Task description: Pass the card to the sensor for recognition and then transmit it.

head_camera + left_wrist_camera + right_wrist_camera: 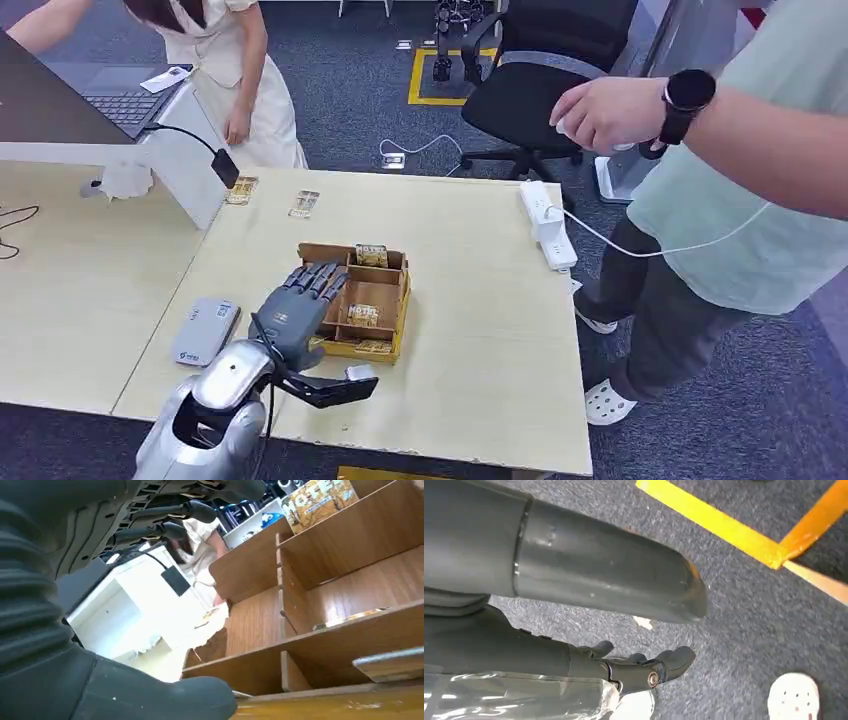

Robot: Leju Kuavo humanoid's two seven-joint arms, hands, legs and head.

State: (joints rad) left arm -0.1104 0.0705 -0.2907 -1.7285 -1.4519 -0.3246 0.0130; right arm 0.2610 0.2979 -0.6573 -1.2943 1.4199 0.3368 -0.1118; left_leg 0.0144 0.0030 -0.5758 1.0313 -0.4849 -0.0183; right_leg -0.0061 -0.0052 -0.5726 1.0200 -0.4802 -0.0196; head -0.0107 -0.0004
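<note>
Head view shows the wooden box (pixel 388 300) in the middle of the counter (pixel 480 330), divided in small compartments so that each card is easy to take from above. One card (pixel 371 255) stands in the compartment at the far side of the box, another card is in the middle, and one more lies at the near edge. The sensor (pixel 205 331), a flat grey device, lies on the counter left of the box, close enough for a short move after the grasp.

The left hand (pixel 300 305) hovers over the left part of the box, palm down. Its fingers (pixel 318 280) are stretched forward and a little apart, and the thumb (pixel 335 390) points away to the side, so the hand is open and holds nothing. I judge it is preparing to reach for a card; no card is taken yet.

The right hand (pixel 639 670) hangs beside the body above the floor, fingers stretched out, with nothing in them.

A person (pixel 720 190) stands right of the box, beside the counter.
</note>
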